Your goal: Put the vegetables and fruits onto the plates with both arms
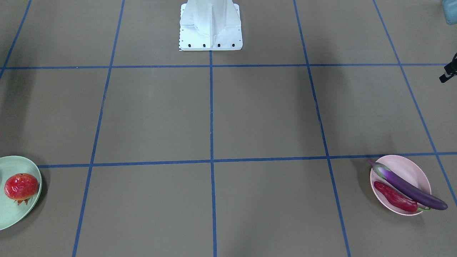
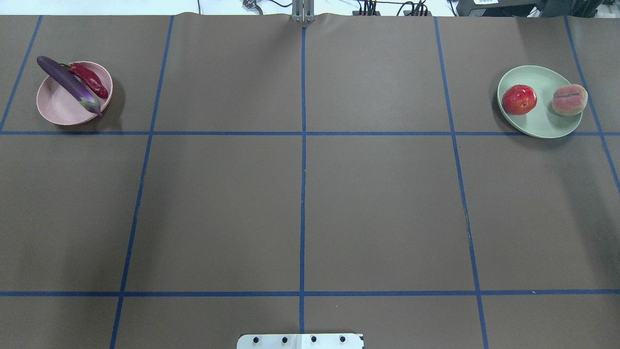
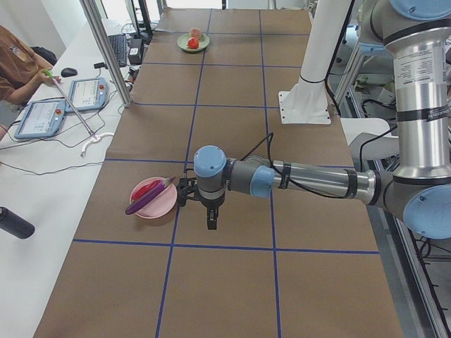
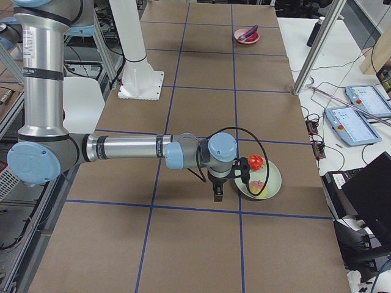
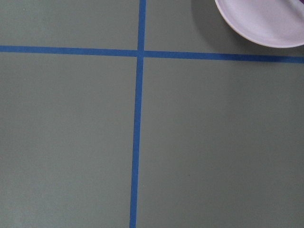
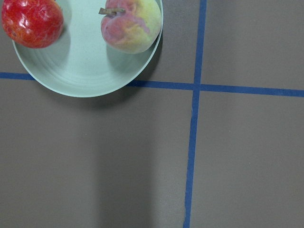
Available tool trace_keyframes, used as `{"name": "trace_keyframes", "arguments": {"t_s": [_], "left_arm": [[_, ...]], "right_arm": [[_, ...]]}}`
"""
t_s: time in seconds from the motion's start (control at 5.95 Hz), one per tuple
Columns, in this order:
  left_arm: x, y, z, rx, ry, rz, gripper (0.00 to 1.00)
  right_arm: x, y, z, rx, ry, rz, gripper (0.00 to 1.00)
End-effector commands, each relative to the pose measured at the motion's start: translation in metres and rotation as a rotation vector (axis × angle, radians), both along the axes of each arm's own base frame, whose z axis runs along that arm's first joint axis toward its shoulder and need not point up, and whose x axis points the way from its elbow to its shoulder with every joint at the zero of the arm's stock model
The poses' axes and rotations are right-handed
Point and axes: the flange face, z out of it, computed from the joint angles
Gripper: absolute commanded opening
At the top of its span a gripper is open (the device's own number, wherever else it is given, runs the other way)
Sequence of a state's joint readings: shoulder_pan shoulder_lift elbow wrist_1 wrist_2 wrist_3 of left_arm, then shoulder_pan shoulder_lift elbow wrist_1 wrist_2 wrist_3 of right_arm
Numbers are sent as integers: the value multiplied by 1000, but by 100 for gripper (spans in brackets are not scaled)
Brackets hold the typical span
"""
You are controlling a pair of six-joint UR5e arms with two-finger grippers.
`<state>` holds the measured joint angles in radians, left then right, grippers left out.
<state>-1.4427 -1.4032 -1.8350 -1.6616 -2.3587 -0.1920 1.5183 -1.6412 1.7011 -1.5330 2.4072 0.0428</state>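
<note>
The purple eggplant [image 2: 68,82] and the red chili pepper [image 2: 89,80] lie on the pink plate [image 2: 58,109] at the far left; they also show in the front view, eggplant [image 1: 410,187], chili [image 1: 394,196], plate [image 1: 410,167]. The pomegranate-like fruit [image 2: 519,99] and the peach [image 2: 570,100] sit on the mint green plate [image 2: 540,118] at the far right. My left gripper [image 3: 211,218] hangs beside the pink plate [image 3: 158,204]. My right gripper [image 4: 217,192] hangs beside the green plate [image 4: 272,177]. I cannot tell whether either is open or shut.
The white pedestal base [image 1: 210,28] stands at the table's robot side. Blue tape lines form a grid on the brown table. Operators' pendants [image 3: 42,116] and cables lie on the side bench. A metal post [image 3: 106,49] stands at the table's edge.
</note>
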Motion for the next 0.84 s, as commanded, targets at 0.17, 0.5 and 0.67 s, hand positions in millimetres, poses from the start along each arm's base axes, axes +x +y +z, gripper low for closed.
{"name": "trace_keyframes", "arguments": {"t_s": [0.17,0.5,0.67], "left_arm": [[-7,-1,-1,-15,-5,-17,100],[-5,1,-2,-48,24,-37,100],[-5,0,-4,-44,24,-37,100]], "right_arm": [[0,0,0,4,-1,-1,100],[-1,-1,-2,9,-3,-2,100],[-1,-1,-2,8,-2,-1,100]]}}
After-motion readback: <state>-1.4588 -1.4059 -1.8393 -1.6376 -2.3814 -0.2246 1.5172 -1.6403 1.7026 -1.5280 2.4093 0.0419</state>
